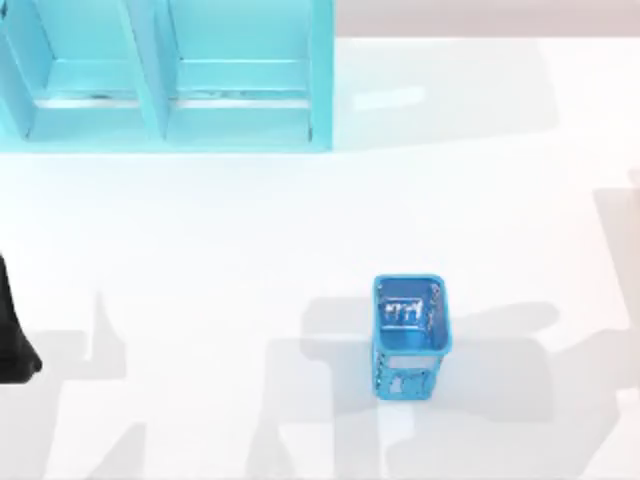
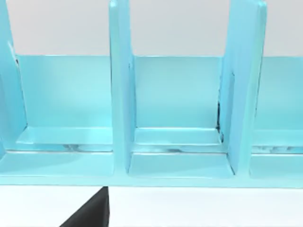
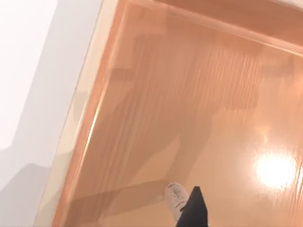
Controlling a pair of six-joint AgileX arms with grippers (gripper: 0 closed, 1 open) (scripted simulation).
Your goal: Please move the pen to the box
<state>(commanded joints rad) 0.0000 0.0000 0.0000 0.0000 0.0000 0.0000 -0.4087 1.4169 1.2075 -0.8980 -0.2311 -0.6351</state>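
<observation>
Pen [image 3: 175, 200], a slim silver-grey barrel with dark print, hangs over the shallow orange wooden box [image 3: 156, 109] beside a dark fingertip of your right gripper, jaw state untold; you should judge it light, stiff, slippery, best pinched mid-barrel.

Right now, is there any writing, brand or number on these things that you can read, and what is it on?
None can be read.
The pen tip above the wooden box, by the right claw: dark specks, too small to read.
Blue mesh holder: no lettering.
Blue shelf: no lettering.
</observation>
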